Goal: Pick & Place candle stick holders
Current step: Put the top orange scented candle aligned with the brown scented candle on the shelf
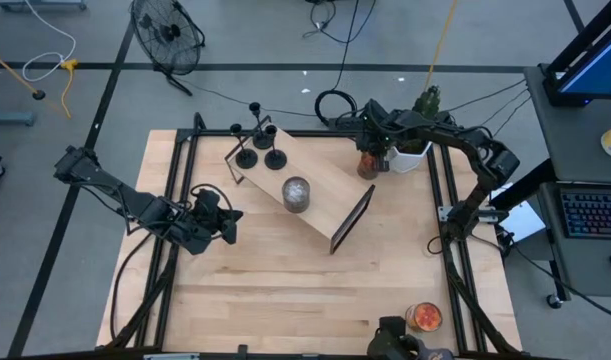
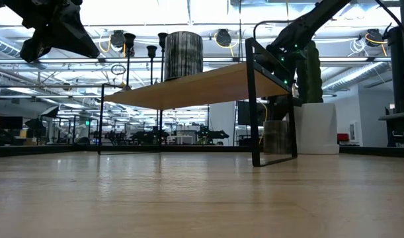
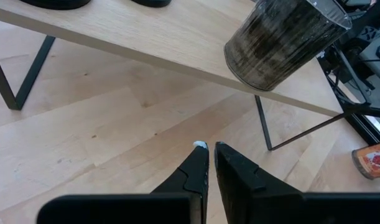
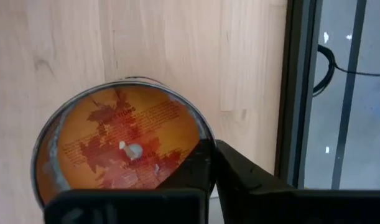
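Three black candle stick holders (image 1: 245, 155) (image 1: 275, 158) (image 1: 260, 135) stand upright on their round bases at the far left end of a small wooden bench (image 1: 325, 195). Their cup tops show in the low view (image 2: 129, 39). My left gripper (image 1: 230, 222) is shut and empty. It hangs above the table near the bench's left side, and its fingers show in the left wrist view (image 3: 210, 152). My right gripper (image 1: 368, 158) is shut at the table's far right. It is over the rim of an orange-lidded jar (image 4: 124, 146). My right gripper's shut fingers (image 4: 202, 162) point down over the edge of the orange jar's lid (image 4: 190, 134). I cannot tell whether they touch it.
A grey ribbed cylinder (image 1: 296, 193) stands on the middle of the bench. A white pot with a plant (image 1: 413, 155) is at the far right. A second orange jar (image 1: 425, 317) stands near the front right edge. Bare wood lies in front of the bench.
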